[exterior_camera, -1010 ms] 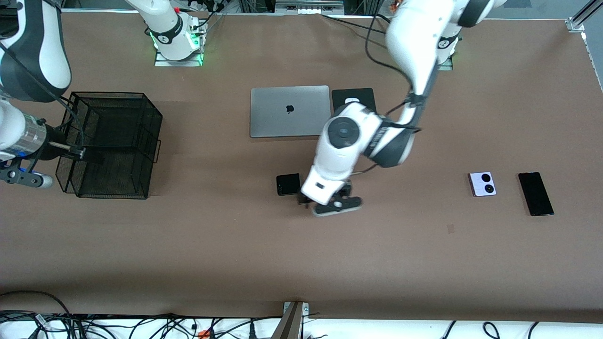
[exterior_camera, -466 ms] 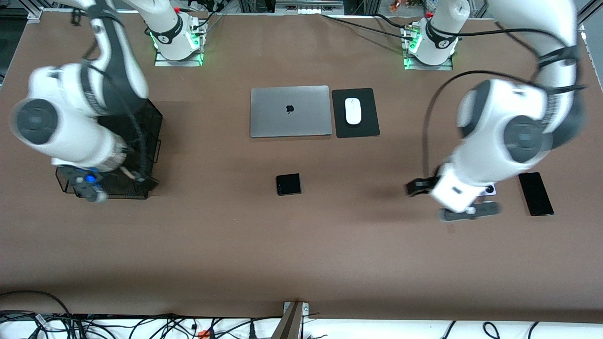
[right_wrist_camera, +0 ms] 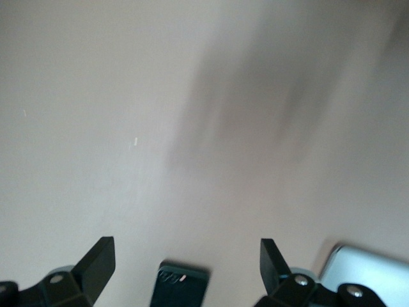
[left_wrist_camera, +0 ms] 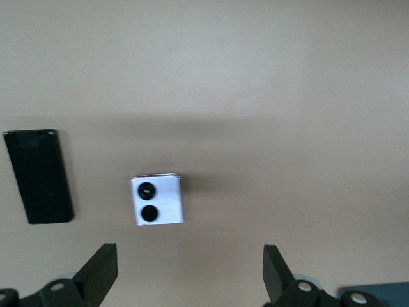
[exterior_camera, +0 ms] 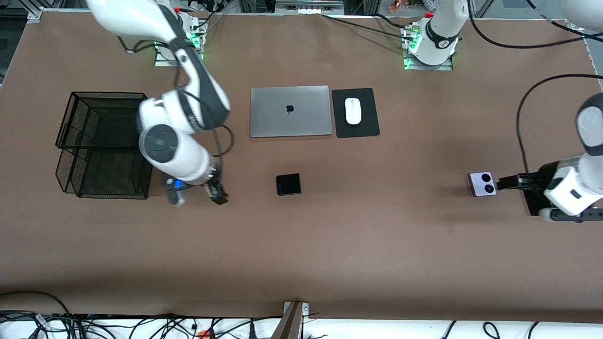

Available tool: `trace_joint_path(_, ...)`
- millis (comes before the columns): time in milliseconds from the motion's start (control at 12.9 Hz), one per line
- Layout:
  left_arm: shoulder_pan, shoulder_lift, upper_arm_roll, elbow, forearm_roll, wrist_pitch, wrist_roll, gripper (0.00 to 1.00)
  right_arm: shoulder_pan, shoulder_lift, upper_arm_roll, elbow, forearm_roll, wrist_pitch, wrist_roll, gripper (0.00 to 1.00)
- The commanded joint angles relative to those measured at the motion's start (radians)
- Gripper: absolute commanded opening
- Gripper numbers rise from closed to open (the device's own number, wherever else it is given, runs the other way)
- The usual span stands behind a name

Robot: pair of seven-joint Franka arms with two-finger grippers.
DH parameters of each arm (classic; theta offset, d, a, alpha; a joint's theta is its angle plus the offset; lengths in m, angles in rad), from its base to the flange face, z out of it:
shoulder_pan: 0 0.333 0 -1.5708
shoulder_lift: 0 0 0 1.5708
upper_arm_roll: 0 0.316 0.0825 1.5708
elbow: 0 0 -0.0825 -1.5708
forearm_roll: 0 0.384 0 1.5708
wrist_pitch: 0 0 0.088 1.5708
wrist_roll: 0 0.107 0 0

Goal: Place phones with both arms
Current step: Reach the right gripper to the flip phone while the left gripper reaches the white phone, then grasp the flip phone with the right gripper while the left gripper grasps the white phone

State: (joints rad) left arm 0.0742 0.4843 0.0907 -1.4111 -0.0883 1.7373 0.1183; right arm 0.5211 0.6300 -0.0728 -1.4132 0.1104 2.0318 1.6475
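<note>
Nearest the front camera, in one row: black flip phone (exterior_camera: 288,184) mid-table, lavender phone (exterior_camera: 482,183) toward the left arm's end, long black slab (exterior_camera: 533,205) just beside it. All three lying flat and untouched where they lay half a second ago.

Moved since then: left gripper (exterior_camera: 516,181), then partly covering the lavender phone, now hanging over the slab and hiding most of it. Right gripper (exterior_camera: 217,194), then over the wire basket (exterior_camera: 75,141), now over bare table between basket and flip phone.

Farther back: grey laptop (exterior_camera: 289,110), white mouse (exterior_camera: 353,110) on its black pad (exterior_camera: 370,127).

Seen only from the wrists: left gripper (left_wrist_camera: 190,275) spread wide and holding nothing, whole slab (left_wrist_camera: 38,176) and lavender phone (left_wrist_camera: 157,199) apart; right gripper (right_wrist_camera: 185,268) likewise wide and bare, flip phone (right_wrist_camera: 180,284) low between its fingers, laptop corner (right_wrist_camera: 364,268) beside.
</note>
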Motion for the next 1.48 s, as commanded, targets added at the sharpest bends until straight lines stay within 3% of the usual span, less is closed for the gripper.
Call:
trace_joint_path(0,0.036,0.029,-0.016,-0.136,0.016,0.172,0.031,1.00,0.086,0.129,-0.012,0.083,0.014,0.104,0.205,1.00)
trace_joint_path(311,0.062,0.105,-0.012,-0.291,0.021,0.442,0.017,1.00,0.178,0.235,-0.012,0.111,0.015,0.214,0.299,1.00)
trace_joint_path(622,0.076,0.125,-0.011,-0.365,0.021,0.482,0.008,1.00,0.204,0.306,-0.012,0.171,0.015,0.219,0.314,1.00)
trace_joint_path(1088,0.064,0.120,-0.014,-0.456,0.021,0.579,0.004,1.00,0.227,0.343,-0.013,0.168,0.009,0.217,0.311,1.00)
trace_joint_path(1165,0.062,0.120,-0.016,-0.459,0.021,0.579,0.003,1.00,0.227,0.344,-0.015,0.168,0.009,0.215,0.313,0.96)
trace_joint_path(1321,0.062,0.123,-0.016,-0.468,0.021,0.585,0.004,1.00,0.224,0.343,-0.016,0.169,0.009,0.215,0.313,0.48)
trace_joint_path(1398,0.062,0.123,-0.017,-0.471,0.021,0.584,0.004,1.00,0.226,0.343,-0.018,0.169,0.009,0.215,0.313,0.47)
